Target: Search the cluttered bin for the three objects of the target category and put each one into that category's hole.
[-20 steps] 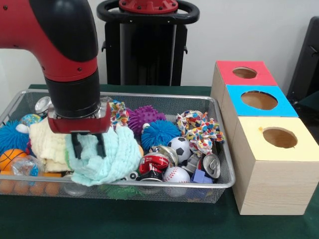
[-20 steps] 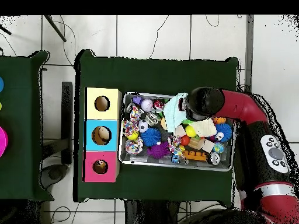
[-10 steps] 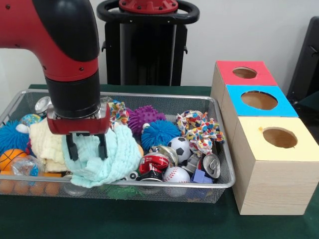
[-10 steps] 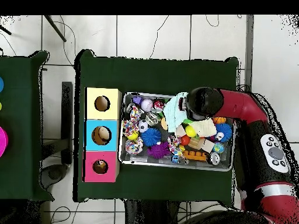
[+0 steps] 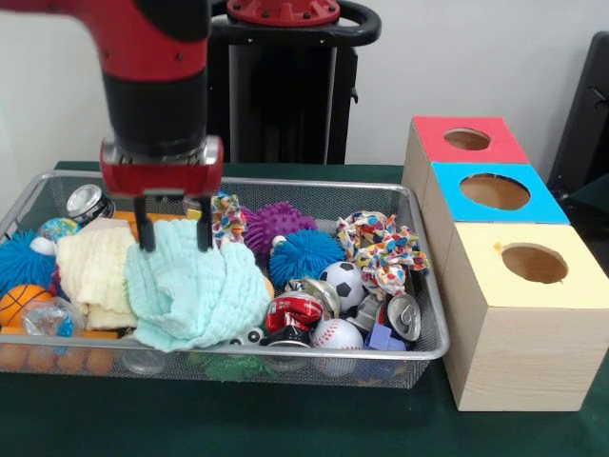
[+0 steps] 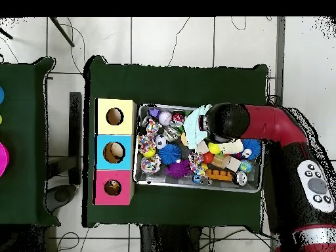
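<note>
The red and black gripper is being held just above the upper, far edge of the crumpled pale mint-green muslin cloth, which is lying in the near left part of the silver wire-mesh bin. Its two dark fingers are standing apart, one at each side of the cloth's top fold, and nothing is being gripped between them; whether the tips are touching the fabric cannot be told from the front view. In the overhead view the gripper is being hidden under the arm's wrist.

The cloth is lying directly below and slightly nearer than the tool, draped over other clutter, with its longer spread running left to right and its bulk sagging toward the near rim. A folded cream waffle-weave cloth is touching it on the left, and a crushed red drinks can is lying just beside it on the right. A blue spiky rubber ball and a purple spiky rubber ball are sitting farther right.

The three wooden boxes with round holes are standing outside the bin, to its right: the yellow-topped box nearest, the blue-topped box behind it, the red-topped box farthest. Judged from this, a straight descent would set the fingers astride the top fold, and any carry would then have to run rightward across the whole bin.
</note>
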`<state>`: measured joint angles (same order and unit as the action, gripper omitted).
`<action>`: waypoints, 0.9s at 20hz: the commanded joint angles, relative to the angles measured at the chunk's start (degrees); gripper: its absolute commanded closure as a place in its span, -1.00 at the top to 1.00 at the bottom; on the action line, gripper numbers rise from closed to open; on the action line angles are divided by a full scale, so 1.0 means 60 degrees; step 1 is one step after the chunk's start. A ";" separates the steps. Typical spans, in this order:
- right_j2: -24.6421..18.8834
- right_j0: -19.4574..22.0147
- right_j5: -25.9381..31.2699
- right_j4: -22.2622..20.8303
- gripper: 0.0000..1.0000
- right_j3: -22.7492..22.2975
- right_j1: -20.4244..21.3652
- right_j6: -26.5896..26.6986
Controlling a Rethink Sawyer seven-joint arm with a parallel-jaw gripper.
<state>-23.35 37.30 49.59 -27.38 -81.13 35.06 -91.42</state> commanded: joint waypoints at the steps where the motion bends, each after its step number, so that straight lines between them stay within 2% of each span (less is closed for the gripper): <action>1: 0.0280 -0.0291 0.0061 0.0049 1.00 -0.2350 0.2008 0.0033; 4: 0.0360 -0.0336 -0.0095 0.0075 1.00 -0.2709 0.2324 -0.0216; 8: 0.0419 -0.0347 -0.0566 0.0031 1.00 -0.3107 0.2419 -0.0586; 12: 0.0522 -0.0358 -0.1276 -0.0084 1.00 -0.3479 0.2257 -0.1038; 18: 0.0886 -0.0465 -0.2775 -0.0281 1.00 -0.3931 0.1611 -0.1771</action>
<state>-21.43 34.76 41.81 -27.40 -95.97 48.17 -91.43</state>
